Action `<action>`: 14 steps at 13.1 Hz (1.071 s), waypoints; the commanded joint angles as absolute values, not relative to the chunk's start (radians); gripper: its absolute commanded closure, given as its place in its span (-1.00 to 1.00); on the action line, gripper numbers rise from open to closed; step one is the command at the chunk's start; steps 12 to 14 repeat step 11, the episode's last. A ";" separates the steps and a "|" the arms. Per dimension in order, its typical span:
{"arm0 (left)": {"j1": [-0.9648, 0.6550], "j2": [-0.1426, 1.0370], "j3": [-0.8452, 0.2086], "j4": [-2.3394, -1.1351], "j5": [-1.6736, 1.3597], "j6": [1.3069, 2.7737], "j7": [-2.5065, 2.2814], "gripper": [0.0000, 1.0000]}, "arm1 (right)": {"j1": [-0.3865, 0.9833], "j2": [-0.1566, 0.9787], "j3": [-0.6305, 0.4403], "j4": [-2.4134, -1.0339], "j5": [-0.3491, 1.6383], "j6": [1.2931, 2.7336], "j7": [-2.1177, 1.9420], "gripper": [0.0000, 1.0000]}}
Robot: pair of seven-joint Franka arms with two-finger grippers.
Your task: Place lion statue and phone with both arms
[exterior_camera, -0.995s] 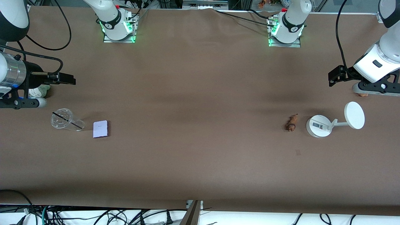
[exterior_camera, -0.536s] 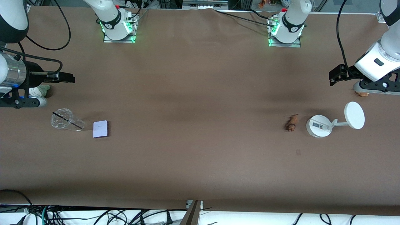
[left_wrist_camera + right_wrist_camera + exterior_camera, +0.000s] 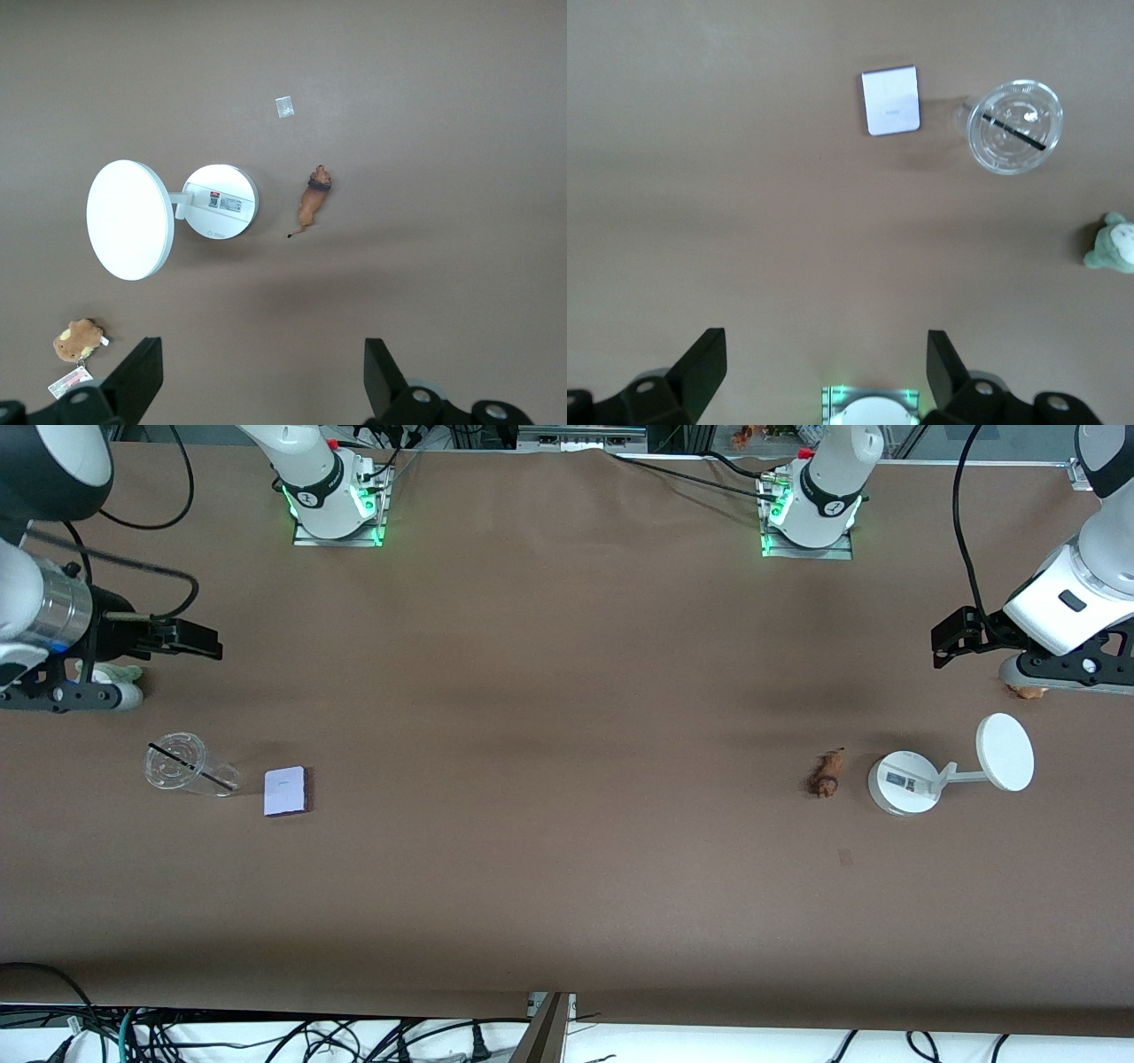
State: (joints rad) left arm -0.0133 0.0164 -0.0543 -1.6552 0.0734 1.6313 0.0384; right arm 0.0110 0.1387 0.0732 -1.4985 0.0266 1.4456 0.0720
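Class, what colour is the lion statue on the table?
Orange-brown, with a darker mane end; the lion statue shows best in the left wrist view.

Table [image 3: 567, 797]: brown, matte, covered edge to edge; both arm bases bolted along the edge farthest from the front camera.
Phone [image 3: 285, 791]: flat on the table toward the right arm's end, pale lavender, just beside the cup.
Clear cup [image 3: 188, 766]: upright, dark straw across the lid, apart from the phone.
Grey-green plush [image 3: 1111, 243]: on the table, farther from the front camera than the cup.
Lion statue [image 3: 827, 773]: on the table toward the left arm's end, dark mane end nearer the front camera, just beside the stand's round base.
White stand [image 3: 904, 782]: round base down, disc on a short arm.
Brown plush [image 3: 78, 340]: card tag attached, near the disc.
Small pale scrap [image 3: 284, 106]: flat, near the lion statue.
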 commanded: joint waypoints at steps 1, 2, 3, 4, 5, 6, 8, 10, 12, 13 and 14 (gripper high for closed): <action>-0.023 0.018 -0.051 -1.640 0.083 1.614 0.035 -1.00 | 0.024 0.014 0.069 -1.620 0.015 1.538 0.057 -0.99; -0.023 0.020 -0.051 -1.640 0.083 1.612 0.035 -1.00 | 0.028 -0.035 0.069 -1.672 0.015 1.593 0.057 -0.99; -0.023 0.020 -0.051 -1.640 0.084 1.612 0.035 -1.00 | 0.026 -0.058 0.071 -1.705 0.015 1.614 0.058 -0.99; -0.023 0.020 -0.052 -1.640 0.083 1.612 0.037 -1.00 | 0.025 -0.080 0.071 -1.729 0.015 1.623 0.060 -0.99; -0.023 0.018 -0.052 -1.640 0.083 1.611 0.037 -1.00 | 0.025 -0.081 0.069 -1.732 0.015 1.618 0.060 -0.99; -0.023 0.020 -0.052 -1.640 0.083 1.611 0.037 -1.00 | 0.025 -0.080 0.069 -1.732 0.015 1.620 0.061 -0.99; -0.023 0.020 -0.051 -1.640 0.083 1.609 0.037 -1.00 | 0.026 -0.075 0.069 -1.729 0.015 1.617 0.060 -0.99; -0.023 0.020 -0.052 -1.640 0.083 1.609 0.037 -1.00 | 0.026 -0.072 0.069 -1.723 0.015 1.614 0.060 -0.99; -0.023 0.020 -0.052 -1.640 0.083 1.609 0.037 -1.00 | 0.026 -0.071 0.069 -1.720 0.017 1.612 0.058 -0.99; -0.023 0.020 -0.052 -1.640 0.083 1.609 0.037 -1.00 | 0.026 -0.071 0.069 -1.720 0.017 1.612 0.058 -0.99; -0.023 0.020 -0.052 -1.640 0.083 1.609 0.037 -1.00 | 0.026 -0.071 0.069 -1.720 0.017 1.612 0.058 -0.99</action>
